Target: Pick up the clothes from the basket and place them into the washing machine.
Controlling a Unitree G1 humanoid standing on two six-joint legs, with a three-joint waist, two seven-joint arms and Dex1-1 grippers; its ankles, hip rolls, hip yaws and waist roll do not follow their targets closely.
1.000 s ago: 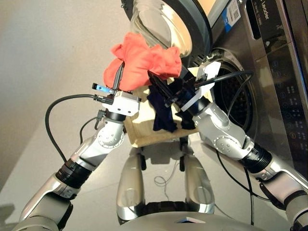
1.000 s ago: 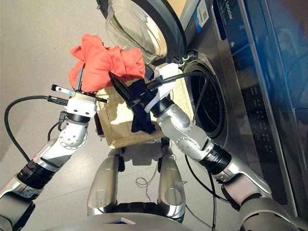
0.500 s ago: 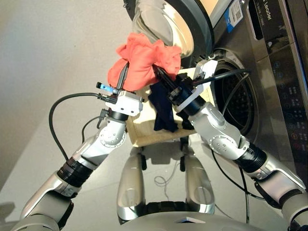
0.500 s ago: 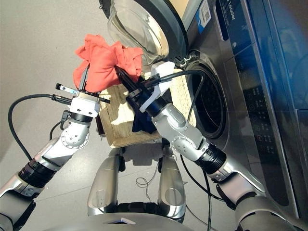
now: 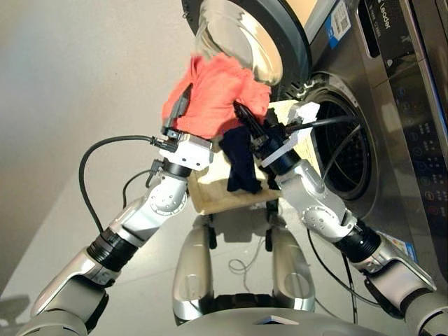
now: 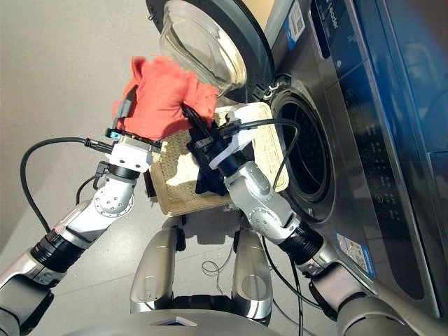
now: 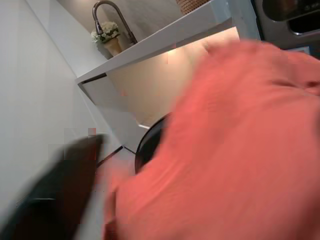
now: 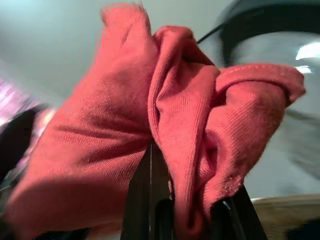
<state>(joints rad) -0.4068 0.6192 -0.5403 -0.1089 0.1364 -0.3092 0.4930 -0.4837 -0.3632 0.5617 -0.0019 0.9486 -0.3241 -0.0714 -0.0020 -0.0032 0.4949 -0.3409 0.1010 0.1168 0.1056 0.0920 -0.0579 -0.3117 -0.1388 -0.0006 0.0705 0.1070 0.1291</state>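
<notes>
The coral-red garment [image 5: 218, 94] is held up in the air above the basket [image 6: 257, 124], bunched into a crumpled mass just in front of the open round glass door [image 5: 241, 35] of the washing machine [image 6: 336, 126]. Both arms are raised to it. The left gripper [image 5: 179, 112] is at the cloth's lower left edge, with one black finger visible against the fabric; whether that gripper is closed on the cloth cannot be told, since the garment covers most of it in the wrist view. The right gripper [image 8: 185, 210] is closed on the coral-red garment, with folds of the fabric pinched between its two dark fingers. The navy blue garment [image 5: 241, 161] lies in the basket beneath the right gripper. The basket sits on its dark frame directly before the drum hole [image 6: 302, 157], its far corner beside the machine's front. A black cable [image 5: 98, 150] loops out from the left wrist, and another runs from the right wrist across the drum opening.
</notes>
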